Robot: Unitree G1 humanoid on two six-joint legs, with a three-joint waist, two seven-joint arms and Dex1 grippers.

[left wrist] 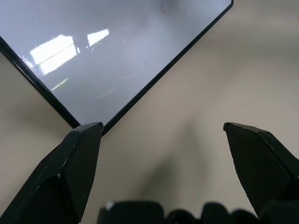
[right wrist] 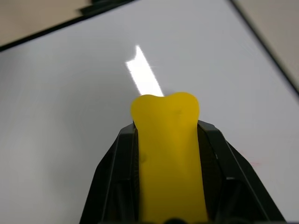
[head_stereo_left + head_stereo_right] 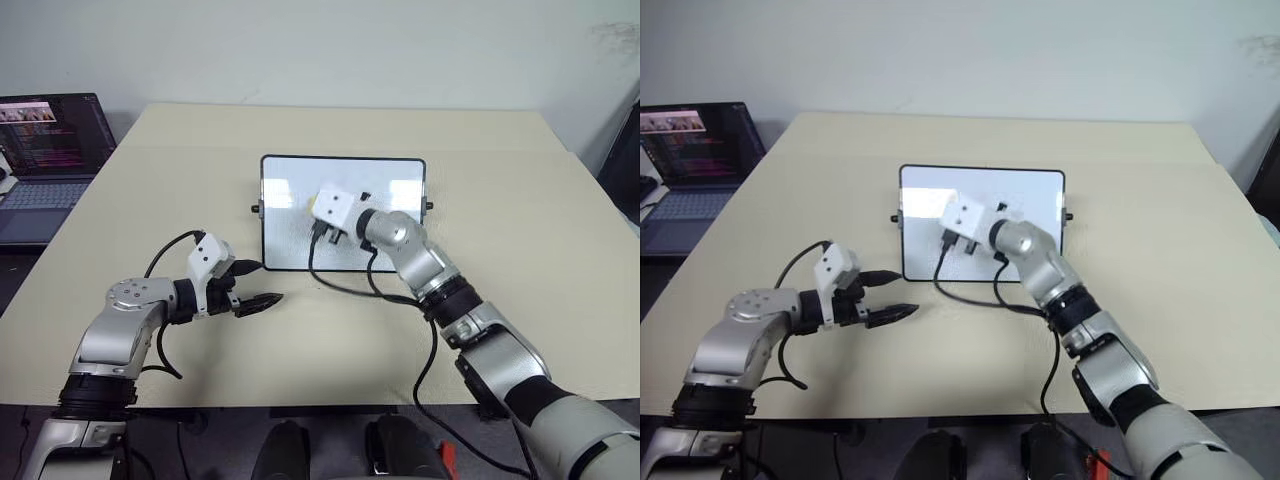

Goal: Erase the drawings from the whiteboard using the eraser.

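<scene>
Table (image 3: 520,250): beige, pale wall behind; everything you need sits on it.
L end effector (image 3: 262,285): nearest you, fingers spread wide, empty, low over table just beside whiteboard's near-left corner.
R end effector (image 2: 166,116): over whiteboard's middle, fingers clamped on eraser (image 2: 168,154), yellow, tip sticking out past them.
Whiteboard (image 3: 290,235): flat, mid-table, black frame, glossy.
Drawings (image 1: 163,7): faint red specks; you'll see few, too small to read.
Laptop (image 3: 45,160): far left, screen lit, well apart.
</scene>
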